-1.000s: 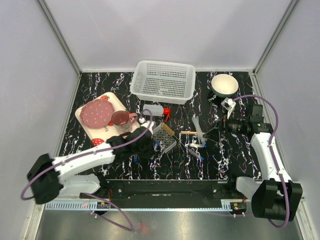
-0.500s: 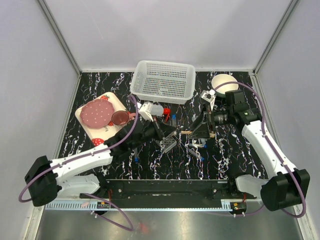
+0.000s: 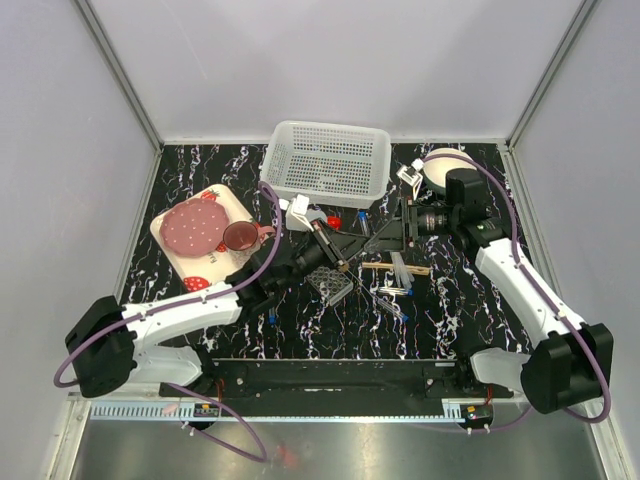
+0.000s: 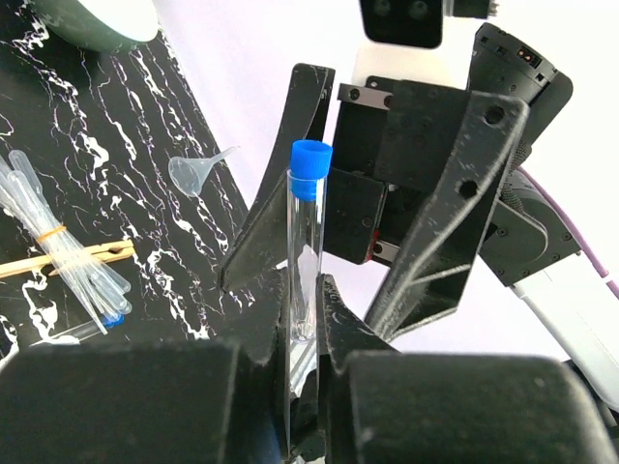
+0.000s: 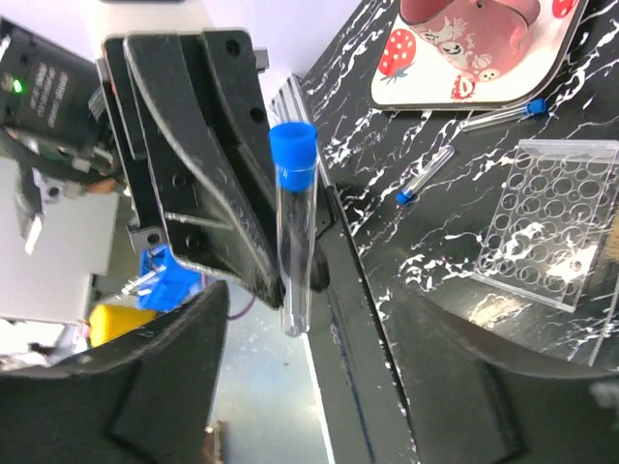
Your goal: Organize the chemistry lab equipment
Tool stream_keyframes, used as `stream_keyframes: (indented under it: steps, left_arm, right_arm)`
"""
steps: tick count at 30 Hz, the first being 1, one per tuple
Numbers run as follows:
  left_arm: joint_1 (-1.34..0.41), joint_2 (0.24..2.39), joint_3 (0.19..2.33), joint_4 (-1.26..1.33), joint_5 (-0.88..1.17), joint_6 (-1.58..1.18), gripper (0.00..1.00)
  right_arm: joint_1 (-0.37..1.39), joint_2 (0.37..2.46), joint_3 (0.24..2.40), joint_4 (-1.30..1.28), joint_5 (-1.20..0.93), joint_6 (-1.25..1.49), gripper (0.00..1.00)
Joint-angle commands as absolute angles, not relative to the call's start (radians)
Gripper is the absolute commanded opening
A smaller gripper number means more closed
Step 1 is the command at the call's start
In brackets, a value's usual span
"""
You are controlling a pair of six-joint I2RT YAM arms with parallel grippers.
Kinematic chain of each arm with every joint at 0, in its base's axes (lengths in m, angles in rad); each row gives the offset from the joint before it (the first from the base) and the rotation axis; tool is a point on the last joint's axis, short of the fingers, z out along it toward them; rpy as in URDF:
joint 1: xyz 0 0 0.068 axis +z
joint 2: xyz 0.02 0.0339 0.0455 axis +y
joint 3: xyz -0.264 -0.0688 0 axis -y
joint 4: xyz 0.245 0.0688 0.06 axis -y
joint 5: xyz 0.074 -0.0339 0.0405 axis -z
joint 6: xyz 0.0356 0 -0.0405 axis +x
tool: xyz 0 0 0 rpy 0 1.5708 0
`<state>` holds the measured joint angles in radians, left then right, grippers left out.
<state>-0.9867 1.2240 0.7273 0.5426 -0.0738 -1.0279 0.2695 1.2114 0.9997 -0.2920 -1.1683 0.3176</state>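
Blue-capped test tube (image 4: pixel 309 232) sits clamped in left tool (image 4: pixel 308 304), facing spread right tool (image 3: pixel 378 236).

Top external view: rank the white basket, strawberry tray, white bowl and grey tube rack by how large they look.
1. white basket, clearly largest.
2. strawberry tray, somewhat smaller.
3. white bowl and grey tube rack: these look about alike, and the right arm covers part of the bowl, so they stay unranked.

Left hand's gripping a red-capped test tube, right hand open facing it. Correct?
Cap colour is wrong: it is blue, not red. The left hand grips a blue-capped test tube, with the right hand open facing it. The left wrist view shows the blue cap clearly.
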Motion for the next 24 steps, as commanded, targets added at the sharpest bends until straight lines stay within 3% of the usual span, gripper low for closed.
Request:
stream_keyframes:
  steps: [1,4,7,24]
  left_arm:
    - [-0.997,1.243,0.776,0.650,-0.118,-1.062,0.01]
    - [-1.003,1.244,0.776,0.650,-0.132,-1.062,0.02]
    - [-1.003,1.241,0.775,0.649,-0.144,-1.057,0.02]
    - [-1.008,1.206,0.785,0.617,-0.189,-1.009,0.02]
  right_arm:
    - [0.276,1.236,0.988,-0.149,-1.170,0.459,0.67]
    - [0.276,1.238,0.974,-0.117,-1.181,0.494,0.53]
    - [0.276,1.235,0.959,-0.100,-1.193,0.512,0.48]
    - [0.276,1.200,0.897,-0.031,-1.250,0.566,0.54]
